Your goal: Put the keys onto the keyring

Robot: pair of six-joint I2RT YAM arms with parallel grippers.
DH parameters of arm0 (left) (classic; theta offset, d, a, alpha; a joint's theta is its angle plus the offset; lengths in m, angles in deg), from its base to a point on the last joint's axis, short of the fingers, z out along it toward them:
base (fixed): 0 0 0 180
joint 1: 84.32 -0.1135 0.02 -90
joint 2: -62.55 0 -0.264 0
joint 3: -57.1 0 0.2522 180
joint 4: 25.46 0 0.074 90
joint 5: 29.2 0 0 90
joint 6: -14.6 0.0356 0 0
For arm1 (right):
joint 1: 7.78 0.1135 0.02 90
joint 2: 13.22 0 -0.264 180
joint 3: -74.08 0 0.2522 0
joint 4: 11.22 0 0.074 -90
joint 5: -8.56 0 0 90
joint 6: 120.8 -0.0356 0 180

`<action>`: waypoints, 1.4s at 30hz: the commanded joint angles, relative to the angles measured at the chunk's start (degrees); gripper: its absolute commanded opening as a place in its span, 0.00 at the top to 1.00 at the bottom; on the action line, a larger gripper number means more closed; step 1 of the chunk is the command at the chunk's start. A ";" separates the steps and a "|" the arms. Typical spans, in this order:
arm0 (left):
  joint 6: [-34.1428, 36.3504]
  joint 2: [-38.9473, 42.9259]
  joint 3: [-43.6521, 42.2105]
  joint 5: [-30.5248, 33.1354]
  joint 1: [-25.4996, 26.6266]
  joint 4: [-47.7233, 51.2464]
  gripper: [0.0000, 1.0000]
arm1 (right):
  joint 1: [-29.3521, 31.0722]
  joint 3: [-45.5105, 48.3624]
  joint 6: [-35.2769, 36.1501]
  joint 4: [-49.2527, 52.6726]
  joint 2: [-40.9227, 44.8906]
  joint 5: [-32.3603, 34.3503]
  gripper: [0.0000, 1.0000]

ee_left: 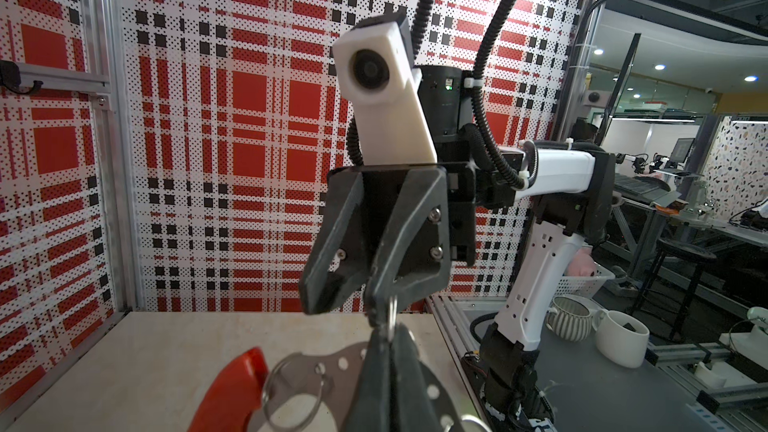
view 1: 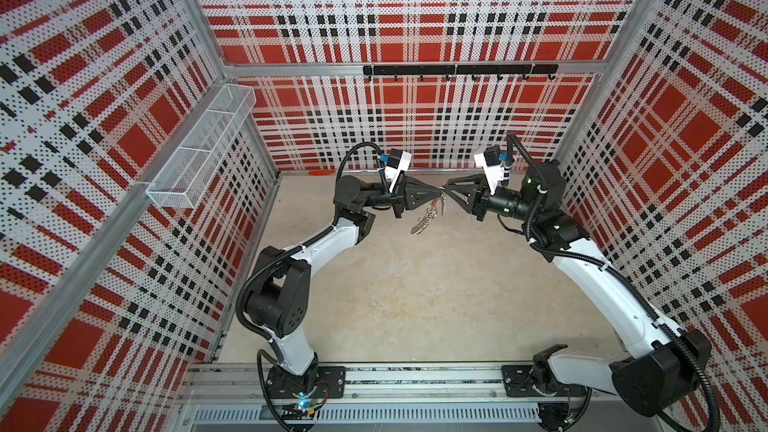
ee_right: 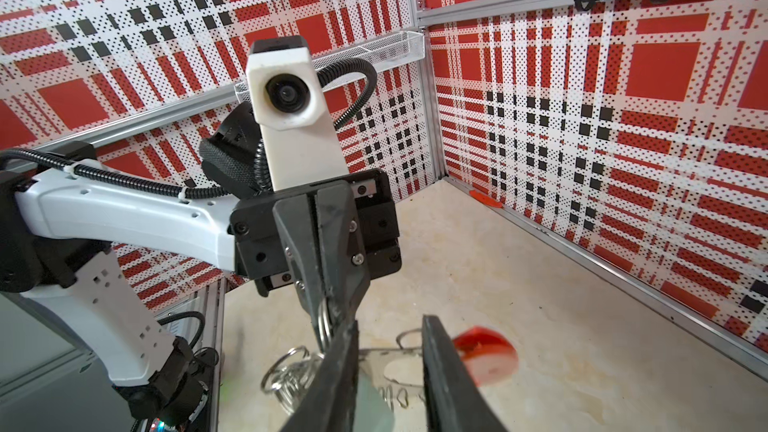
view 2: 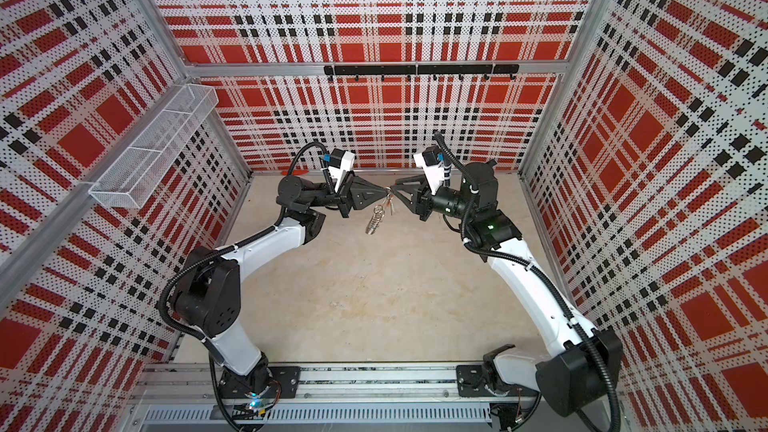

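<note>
Metal keyring [view 1: 430,209], red-sectioned, hangs over the bench [view 1: 415,284], clamped in my closed left pincer [view 1: 439,191]. My right pincer [view 1: 448,188] gapes partly, keys [ee_right: 374,403] between its jaws, apparently unclamped; threading looks unfinished.

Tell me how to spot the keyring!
Find the back of the table, where the left end effector and the right end effector come nearly tip to tip. Just below that spot the keyring dangles in the air, pinched by the left one. It alone has a red curved piece and a string of shiny wire loops hanging down.
</note>
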 commanded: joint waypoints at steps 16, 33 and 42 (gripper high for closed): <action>-0.66 -0.23 0.21 4.22 -1.23 -1.88 1.00 | -1.14 2.29 -1.68 -4.85 4.10 -4.81 0.46; 7.02 2.00 0.42 7.47 -1.85 9.47 1.00 | -2.25 -0.17 -1.93 -7.04 -1.75 -4.68 0.53; 6.85 2.00 0.72 7.30 -1.78 9.55 1.00 | -4.30 -0.50 -4.84 -10.16 -4.09 -8.66 0.52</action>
